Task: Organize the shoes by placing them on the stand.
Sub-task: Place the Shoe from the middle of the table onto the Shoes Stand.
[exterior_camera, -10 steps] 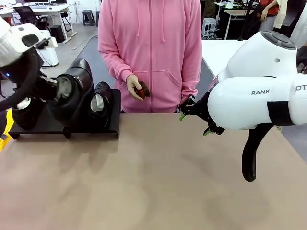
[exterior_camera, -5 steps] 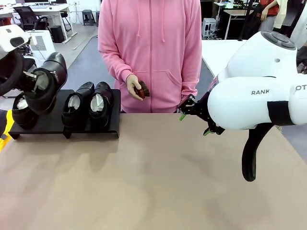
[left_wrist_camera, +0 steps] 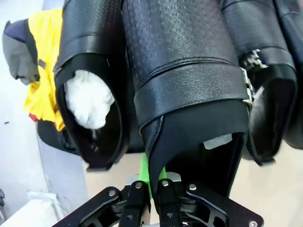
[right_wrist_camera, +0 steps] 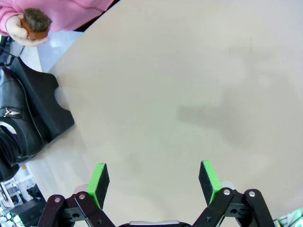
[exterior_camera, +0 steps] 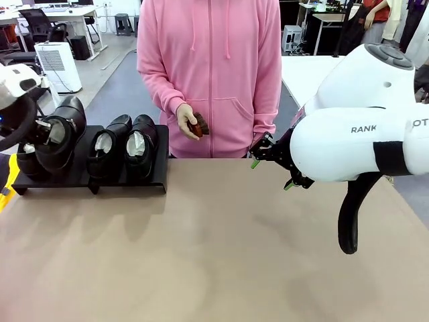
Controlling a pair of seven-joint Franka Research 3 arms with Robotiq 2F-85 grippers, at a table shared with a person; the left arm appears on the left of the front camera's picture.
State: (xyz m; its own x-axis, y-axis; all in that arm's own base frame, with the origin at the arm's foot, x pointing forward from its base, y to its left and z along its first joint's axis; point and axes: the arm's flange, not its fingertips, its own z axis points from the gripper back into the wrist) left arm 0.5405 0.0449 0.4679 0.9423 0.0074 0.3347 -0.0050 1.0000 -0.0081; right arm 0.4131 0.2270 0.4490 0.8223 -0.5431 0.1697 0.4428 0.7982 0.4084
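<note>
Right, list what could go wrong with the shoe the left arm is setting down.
1. The left tool pinches only the heel rim of the held shoe, which hangs tilted over the stand; it could tip over on release.
2. The gap is tight: the leftmost shoe sits right beside it and the pair on the other side, so lowering may knock one.
3. The leftmost shoe sits near the stand's end and could be pushed off.

Three glossy black shoes (exterior_camera: pixel 107 151) on stand (exterior_camera: pixel 74 176), a fourth held above it

Bright, even indoor light; soft shadows; wrist views bend at edges.
</note>
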